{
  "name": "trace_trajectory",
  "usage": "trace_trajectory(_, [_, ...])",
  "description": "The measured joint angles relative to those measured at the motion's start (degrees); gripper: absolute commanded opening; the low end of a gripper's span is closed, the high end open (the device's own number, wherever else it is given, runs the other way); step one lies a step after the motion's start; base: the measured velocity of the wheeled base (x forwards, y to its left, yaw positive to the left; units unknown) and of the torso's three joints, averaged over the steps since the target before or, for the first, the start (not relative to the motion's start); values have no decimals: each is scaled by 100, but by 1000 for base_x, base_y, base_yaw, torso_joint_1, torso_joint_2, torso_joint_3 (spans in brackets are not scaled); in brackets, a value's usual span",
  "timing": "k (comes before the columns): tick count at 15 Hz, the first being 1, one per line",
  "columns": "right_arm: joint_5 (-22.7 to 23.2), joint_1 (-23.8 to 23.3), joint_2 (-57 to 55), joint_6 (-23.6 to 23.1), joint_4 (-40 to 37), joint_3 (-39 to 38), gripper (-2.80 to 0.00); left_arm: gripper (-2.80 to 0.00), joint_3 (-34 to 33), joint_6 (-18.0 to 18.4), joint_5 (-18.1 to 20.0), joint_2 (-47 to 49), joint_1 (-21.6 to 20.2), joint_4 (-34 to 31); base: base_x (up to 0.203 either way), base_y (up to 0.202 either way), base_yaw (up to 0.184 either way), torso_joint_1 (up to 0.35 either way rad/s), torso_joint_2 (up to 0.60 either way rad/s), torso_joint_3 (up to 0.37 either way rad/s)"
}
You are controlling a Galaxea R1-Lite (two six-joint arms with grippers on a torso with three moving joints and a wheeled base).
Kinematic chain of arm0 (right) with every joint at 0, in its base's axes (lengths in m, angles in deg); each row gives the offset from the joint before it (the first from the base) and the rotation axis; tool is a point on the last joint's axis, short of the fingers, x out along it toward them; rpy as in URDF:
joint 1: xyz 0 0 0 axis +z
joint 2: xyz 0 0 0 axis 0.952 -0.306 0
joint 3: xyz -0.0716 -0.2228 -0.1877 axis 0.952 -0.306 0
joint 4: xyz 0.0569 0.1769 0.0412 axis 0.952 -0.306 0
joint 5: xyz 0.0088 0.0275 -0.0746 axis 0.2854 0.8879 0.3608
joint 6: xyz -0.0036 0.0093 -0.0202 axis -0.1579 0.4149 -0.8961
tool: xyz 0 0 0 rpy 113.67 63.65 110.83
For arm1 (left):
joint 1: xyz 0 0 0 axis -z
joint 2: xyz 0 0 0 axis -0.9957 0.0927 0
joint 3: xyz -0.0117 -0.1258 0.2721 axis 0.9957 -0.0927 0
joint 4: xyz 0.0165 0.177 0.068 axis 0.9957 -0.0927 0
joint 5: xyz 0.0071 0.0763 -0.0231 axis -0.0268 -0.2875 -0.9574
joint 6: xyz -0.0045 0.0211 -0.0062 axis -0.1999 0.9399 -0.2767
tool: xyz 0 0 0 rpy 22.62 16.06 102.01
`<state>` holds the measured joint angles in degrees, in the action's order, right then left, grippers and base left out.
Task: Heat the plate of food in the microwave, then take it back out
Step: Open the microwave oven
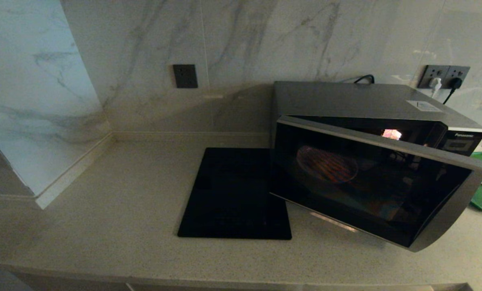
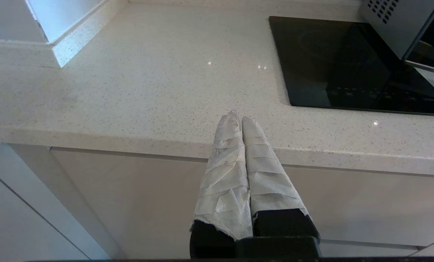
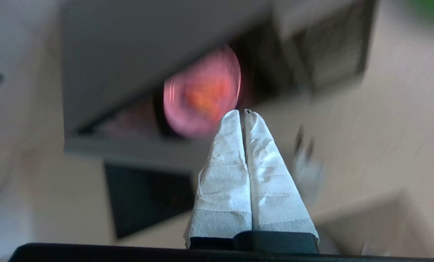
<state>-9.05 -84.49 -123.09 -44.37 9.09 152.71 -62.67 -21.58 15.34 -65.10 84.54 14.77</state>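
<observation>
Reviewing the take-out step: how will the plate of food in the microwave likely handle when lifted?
The plate of food, seen through the microwave's half-open door, looks rigid and probably breakable. Its loose orange-brown sticks could slide if tilted. A shallow rim may give the right claw little purchase.

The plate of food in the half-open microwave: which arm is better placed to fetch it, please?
Probably the right. Its end effector points toward the plate of food in the microwave; the left end effector sits low at the counter edge.

Right hand, fingers pressed together, before the plate of food.
</observation>
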Motion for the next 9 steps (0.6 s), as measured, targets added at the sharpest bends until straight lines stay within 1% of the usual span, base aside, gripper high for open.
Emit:
trace_trajectory(2, [-30, 144, -175, 254, -211, 1, -280, -280, 0, -2, -1, 0, 0, 0, 0, 0, 0, 0, 0, 0])
trace_trajectory(9, [-41, 253, -574, 291, -225, -33, -280, -280, 0, 0, 0, 0, 0, 0, 0, 0, 0, 0, 0, 0])
